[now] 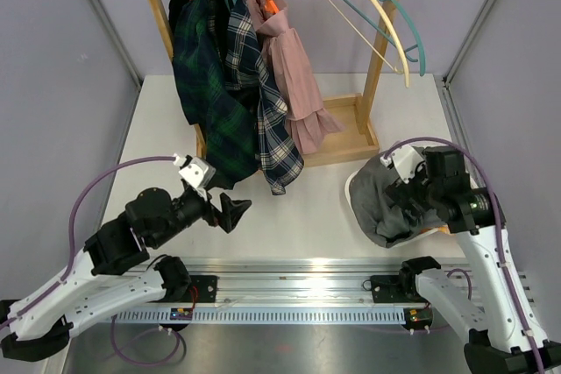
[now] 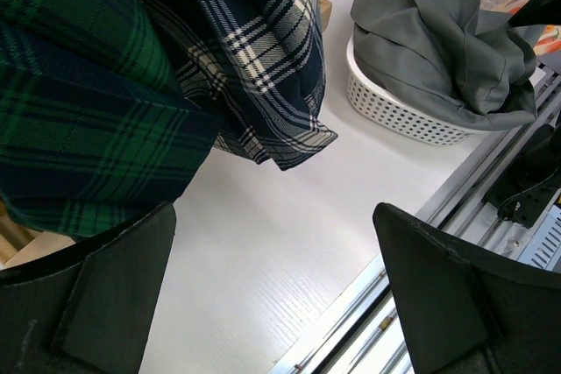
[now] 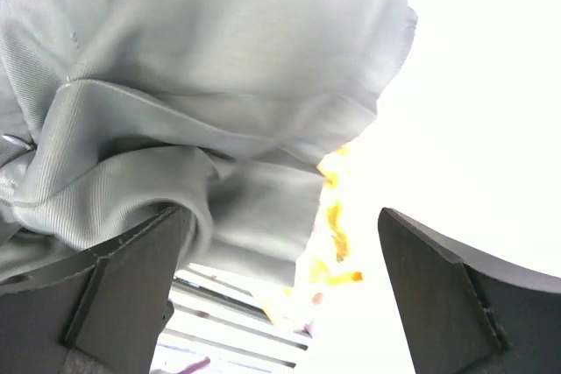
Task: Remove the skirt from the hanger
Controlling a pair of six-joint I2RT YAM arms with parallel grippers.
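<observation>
Over the white table [image 1: 324,208], between grey walls [image 1: 53,85], left gripper [image 1: 230,210] and right gripper [image 1: 401,195] gape.

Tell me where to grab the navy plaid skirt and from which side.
Pinch the navy skirt at its bottom hem corner, coming from the near side with the left gripper. That corner hangs lowest, loose and past the green skirt.

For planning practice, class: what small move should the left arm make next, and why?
Probably ease the open left gripper forward to the hem of the navy-and-white plaid skirt: the jaws stand wide, holding nothing, and that hem hangs just ahead.
</observation>
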